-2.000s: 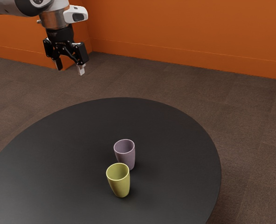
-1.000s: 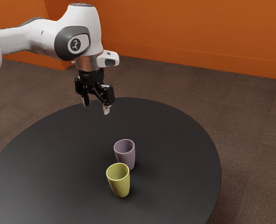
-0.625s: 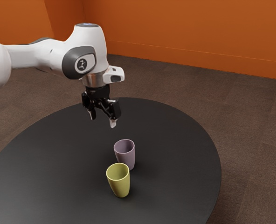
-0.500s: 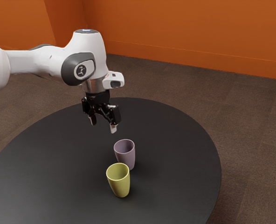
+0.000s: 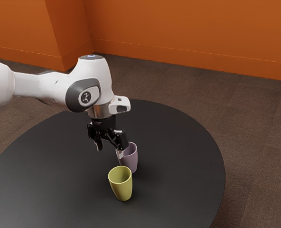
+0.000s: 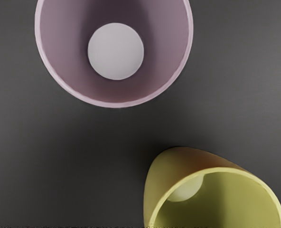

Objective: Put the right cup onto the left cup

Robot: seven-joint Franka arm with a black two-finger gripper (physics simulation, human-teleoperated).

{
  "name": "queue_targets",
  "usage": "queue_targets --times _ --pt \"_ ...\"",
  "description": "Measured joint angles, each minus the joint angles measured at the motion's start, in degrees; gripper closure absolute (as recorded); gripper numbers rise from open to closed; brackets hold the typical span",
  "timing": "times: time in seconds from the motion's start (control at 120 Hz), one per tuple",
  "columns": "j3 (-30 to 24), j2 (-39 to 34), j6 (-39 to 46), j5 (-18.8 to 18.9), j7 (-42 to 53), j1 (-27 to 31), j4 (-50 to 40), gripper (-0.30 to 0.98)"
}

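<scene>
Fingers [image 5: 120, 154], black with pale tips: spread, nothing pinched between them. They point down above the round, matte black counter [image 5: 178, 142]. One fingertip overlaps the near side of the tapered, lilac, smooth-walled cup [image 5: 131, 160] in the exterior view; contact cannot be told. Lilac cup stands upright on the counter, mouth up – its pale inner base visible from the wrist. Tapered yellow-green cup [image 5: 122, 186], also upright and mouth up, stands near the lilac one on the counter, closer to the exterior camera; wrist view shows bare counter between them. Cups apart, not stacked. Beyond: brown carpeted floor [image 5: 254, 142], orange wall [image 5: 192, 33].
</scene>
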Motion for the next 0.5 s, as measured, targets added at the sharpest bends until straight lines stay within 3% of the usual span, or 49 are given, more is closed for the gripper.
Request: queue_targets --times 0.5 --pt "-1.16 -0.06 3.26 -0.89 -4.63 -0.20 -4.01 0.00"
